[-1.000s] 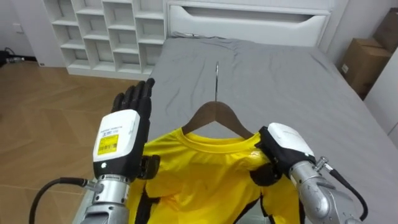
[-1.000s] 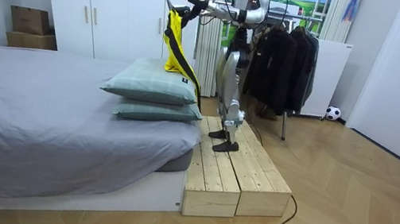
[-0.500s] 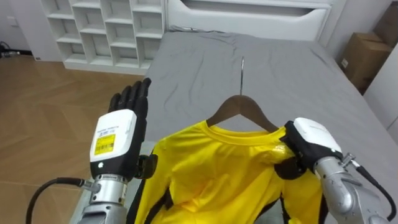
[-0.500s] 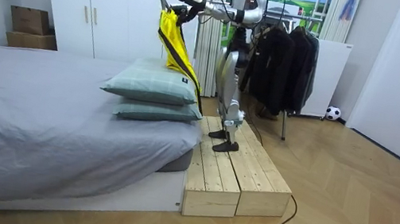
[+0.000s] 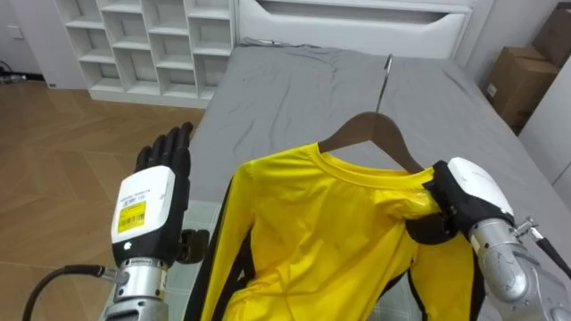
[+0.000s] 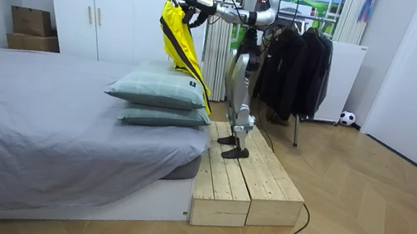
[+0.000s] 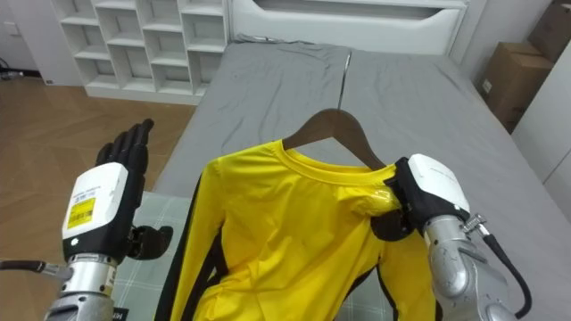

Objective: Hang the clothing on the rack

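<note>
Your right hand, at the right edge of the left eye view, is closed on the yellow shirt at its shoulder, and the cloth bunches where the dark fingers curl into it. The shirt fills the lower middle of the frame, draped over a wooden hanger. The hanger's metal hook stands up toward the top of the frame, free of any rail.

Your left hand is raised at lower left with its back to the camera and its fingers straight and slightly spread. It holds nothing and is just clear of the shirt's left edge.

The grey bed lies beyond the shirt, with a white shelf unit at upper left and a cardboard box at upper right.

In the room view you stand upright on a wooden platform beside the bed. Both arms reach out over the stacked pillows, the shirt hangs from the right hand, and a rack of dark clothes stands behind you.
</note>
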